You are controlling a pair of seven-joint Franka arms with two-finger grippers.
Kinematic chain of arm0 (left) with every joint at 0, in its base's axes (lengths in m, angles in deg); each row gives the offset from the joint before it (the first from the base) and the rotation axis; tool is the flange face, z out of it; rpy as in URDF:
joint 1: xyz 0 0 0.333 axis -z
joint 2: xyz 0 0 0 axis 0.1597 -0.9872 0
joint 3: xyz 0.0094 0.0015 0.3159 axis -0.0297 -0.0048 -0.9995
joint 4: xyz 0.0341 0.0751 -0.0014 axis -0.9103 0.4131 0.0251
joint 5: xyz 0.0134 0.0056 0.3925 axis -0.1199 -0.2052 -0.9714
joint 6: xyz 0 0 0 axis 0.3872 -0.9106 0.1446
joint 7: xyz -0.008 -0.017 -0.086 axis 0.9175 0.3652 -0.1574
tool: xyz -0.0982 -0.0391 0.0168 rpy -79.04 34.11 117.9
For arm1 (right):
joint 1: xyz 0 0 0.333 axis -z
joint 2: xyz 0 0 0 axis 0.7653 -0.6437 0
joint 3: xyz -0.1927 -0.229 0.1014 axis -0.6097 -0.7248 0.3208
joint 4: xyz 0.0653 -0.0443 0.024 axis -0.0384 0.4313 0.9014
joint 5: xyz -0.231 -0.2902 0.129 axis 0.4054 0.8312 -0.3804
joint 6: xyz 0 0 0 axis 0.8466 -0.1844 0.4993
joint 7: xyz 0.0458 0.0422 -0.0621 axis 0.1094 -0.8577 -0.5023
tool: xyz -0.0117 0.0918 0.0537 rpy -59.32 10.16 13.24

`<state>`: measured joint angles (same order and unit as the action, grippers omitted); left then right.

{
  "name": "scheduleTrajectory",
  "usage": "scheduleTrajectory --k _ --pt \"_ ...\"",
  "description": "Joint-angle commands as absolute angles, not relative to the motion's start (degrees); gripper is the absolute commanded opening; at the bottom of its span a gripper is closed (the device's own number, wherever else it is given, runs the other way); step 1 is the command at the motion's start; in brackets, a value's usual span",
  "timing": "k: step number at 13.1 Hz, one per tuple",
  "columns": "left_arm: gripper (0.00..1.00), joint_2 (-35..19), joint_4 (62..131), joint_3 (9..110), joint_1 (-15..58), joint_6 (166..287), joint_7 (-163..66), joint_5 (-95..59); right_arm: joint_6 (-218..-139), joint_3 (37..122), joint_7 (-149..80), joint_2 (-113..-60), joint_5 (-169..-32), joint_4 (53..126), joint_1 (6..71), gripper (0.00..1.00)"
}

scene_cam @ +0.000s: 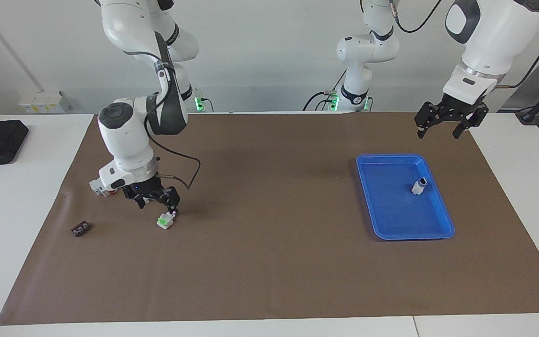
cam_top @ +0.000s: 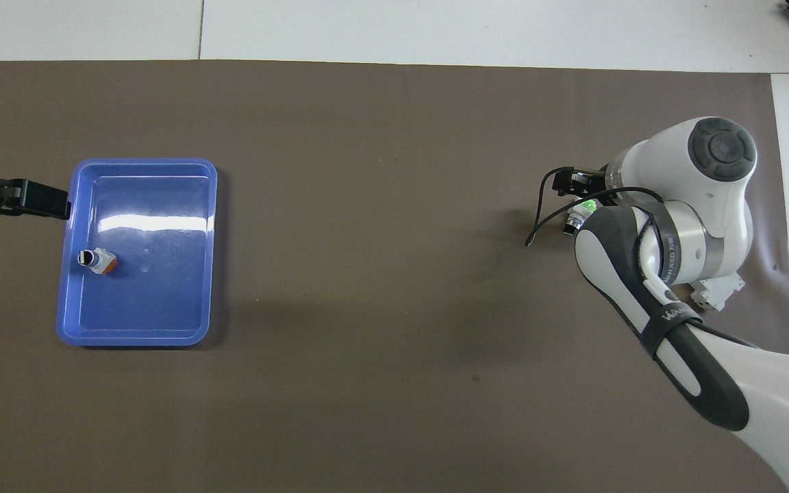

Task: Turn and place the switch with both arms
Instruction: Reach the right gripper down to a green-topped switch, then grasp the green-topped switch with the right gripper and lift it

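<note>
The switch (scene_cam: pixel 165 220), white-grey with a bright green block, lies on the brown mat toward the right arm's end of the table. In the overhead view the switch (cam_top: pixel 581 211) shows its green side and black-and-silver end beside the arm's wrist. My right gripper (scene_cam: pixel 158 208) is low over it, open, with one fingertip right at the switch; I see no grip on it. From above, most of the right gripper (cam_top: pixel 583 194) is covered by its own arm. My left gripper (scene_cam: pixel 439 133) hangs open in the air over the mat by the blue tray's corner and waits; only a finger of the left gripper (cam_top: pixel 31 198) shows from above.
A blue tray (scene_cam: pixel 391 164) (cam_top: pixel 148 322) holds another small switch (scene_cam: pixel 419 186) (cam_top: pixel 98 261) with an orange side. A white-and-red block (scene_cam: pixel 98 186) (cam_top: pixel 713 293) sits nearer to the robots than the right gripper. A tiny black strip (scene_cam: pixel 81 229) lies beside them.
</note>
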<state>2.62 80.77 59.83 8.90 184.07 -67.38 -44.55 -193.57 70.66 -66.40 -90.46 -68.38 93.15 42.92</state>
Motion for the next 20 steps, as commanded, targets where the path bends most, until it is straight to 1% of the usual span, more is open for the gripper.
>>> scheduleTrajectory --k 1,9,11,13,14,15,16,17,20 --pt "1.0 4.45 82.91 60.11 8.57 184.49 -66.89 -45.64 -195.51 70.8 -67.48 -92.46 -68.05 92.77 43.95 1.0" --pt "1.0 4.45 82.91 60.11 8.57 184.49 -66.89 -45.64 -196.82 70.8 -72.75 -94.67 -68.05 94.71 44.04 0.99" --pt "1.0 4.45 82.91 60.11 8.57 184.49 -66.89 -45.64 -196.83 70.8 -73.63 -95.11 -68.14 94.79 44.13 0.97" --pt "1.0 4.45 82.91 60.11 8.57 184.49 -66.89 -45.64 -196.83 70.8 -73.64 -95.37 -68.05 94.88 44.13 0.93" --pt "1.0 4.45 82.91 60.11 8.57 184.49 -66.89 -45.64 -196.83 70.8 -73.55 -95.37 -68.14 95.05 44.13 0.83" --pt "1.0 4.45 82.91 60.11 8.57 184.49 -66.89 -45.64 -196.57 70.8 -73.03 -95.37 -68.05 95.06 44.22 0.59" --pt "1.0 4.45 82.91 60.11 8.57 184.49 -66.89 -45.64 -196.56 70.8 -73.02 -95.37 -68.05 95.06 44.39 0.26" --pt "1.0 4.45 82.91 60.11 8.57 184.49 -66.89 -45.64 -196.65 70.8 -73.28 -95.46 -68.05 94.97 44.74 0.0" --pt "1.0 4.45 82.91 60.11 8.57 184.49 -66.89 -45.64 -196.74 70.8 -73.72 -95.55 -68.14 94.88 45.1 0.0"
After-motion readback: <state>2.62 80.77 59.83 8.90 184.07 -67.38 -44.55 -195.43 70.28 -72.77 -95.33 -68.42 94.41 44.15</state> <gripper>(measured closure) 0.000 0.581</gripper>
